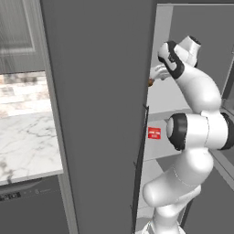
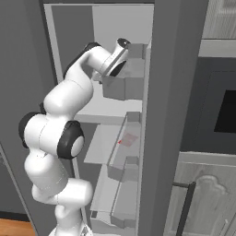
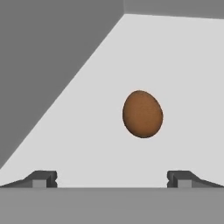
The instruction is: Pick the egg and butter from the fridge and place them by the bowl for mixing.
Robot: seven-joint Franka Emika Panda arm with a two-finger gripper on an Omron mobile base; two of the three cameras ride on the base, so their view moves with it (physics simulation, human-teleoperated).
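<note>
white arm: bent up, reaching into the fridge [image 1: 100,114] upper shelf
gripper [image 3: 111,178]: jaws spread wide, nothing held
egg [image 3: 142,114]: smooth brown oval, just ahead on pale shelf [image 3: 87,144]

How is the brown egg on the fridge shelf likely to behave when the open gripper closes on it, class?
The egg is smooth and oval, so it would probably roll if nudged on the flat shelf. Its rounded sides may slip between the fingertips. Being an egg, it is likely fragile.

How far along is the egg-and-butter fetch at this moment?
Done: the fridge stands open and the arm reaches onto its upper shelf. In hand: the open gripper faces the egg, with nothing between its fingers. Left: grasping the egg, fetching the butter, placing both.
</note>
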